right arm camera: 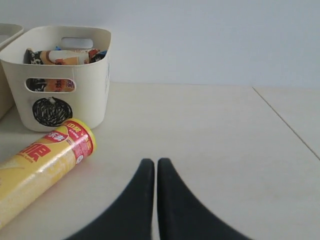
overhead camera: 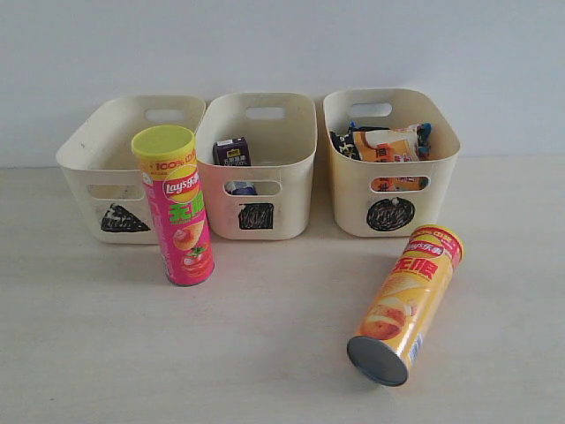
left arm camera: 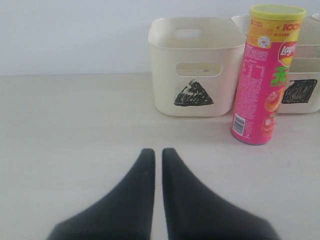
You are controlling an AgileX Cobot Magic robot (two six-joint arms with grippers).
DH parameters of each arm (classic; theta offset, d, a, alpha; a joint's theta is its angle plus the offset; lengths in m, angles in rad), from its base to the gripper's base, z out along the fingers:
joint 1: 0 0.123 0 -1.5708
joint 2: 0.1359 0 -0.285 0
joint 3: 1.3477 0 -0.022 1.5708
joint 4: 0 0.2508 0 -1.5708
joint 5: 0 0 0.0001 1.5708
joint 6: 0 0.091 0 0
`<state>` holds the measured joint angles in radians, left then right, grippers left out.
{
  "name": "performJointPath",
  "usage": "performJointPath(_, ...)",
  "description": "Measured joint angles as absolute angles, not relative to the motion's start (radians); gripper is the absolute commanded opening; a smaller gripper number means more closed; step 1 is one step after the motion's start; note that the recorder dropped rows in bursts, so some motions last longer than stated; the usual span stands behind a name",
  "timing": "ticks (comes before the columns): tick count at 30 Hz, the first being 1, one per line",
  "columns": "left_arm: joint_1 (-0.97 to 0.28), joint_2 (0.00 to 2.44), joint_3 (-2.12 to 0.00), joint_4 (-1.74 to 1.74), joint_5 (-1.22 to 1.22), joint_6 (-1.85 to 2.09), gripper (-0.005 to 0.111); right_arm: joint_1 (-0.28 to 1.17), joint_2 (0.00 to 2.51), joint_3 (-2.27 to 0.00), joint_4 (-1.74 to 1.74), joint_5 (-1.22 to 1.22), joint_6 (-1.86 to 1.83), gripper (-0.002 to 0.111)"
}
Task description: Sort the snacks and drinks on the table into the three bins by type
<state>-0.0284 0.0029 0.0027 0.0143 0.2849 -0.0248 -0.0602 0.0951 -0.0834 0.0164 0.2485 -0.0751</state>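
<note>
The pink chip tube [overhead camera: 179, 205] with a yellow lid stands upright before the left bin [overhead camera: 88, 172] and middle bin [overhead camera: 282, 190]; it shows too as the pink tube [left arm camera: 267, 75]. The orange-yellow chip tube [overhead camera: 408, 302] lies on its side in front of the right bin [overhead camera: 441, 190], seen also as the tube [right arm camera: 40, 167]. A small purple drink carton [overhead camera: 232, 152] sits in the middle bin. Noodle packets [overhead camera: 388, 144] fill the right bin. My left gripper [left arm camera: 157, 151] and right gripper [right arm camera: 155, 161] are shut, empty, high over bare table. Neither appears in the exterior view.
Each bin bears a black scribbled mark: a triangle on the left bin [left arm camera: 192, 93], a square on the middle one, a circle on the right bin [right arm camera: 50, 111]. A white wall stands behind the bins. A table seam [right arm camera: 287, 125] runs beside the right gripper.
</note>
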Motion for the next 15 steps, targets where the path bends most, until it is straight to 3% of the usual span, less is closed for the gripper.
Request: performJointPath(15,-0.028,0.003,0.003,0.014,0.285,-0.025,0.004,-0.06,0.007,-0.005,0.019,0.264,0.0,0.0)
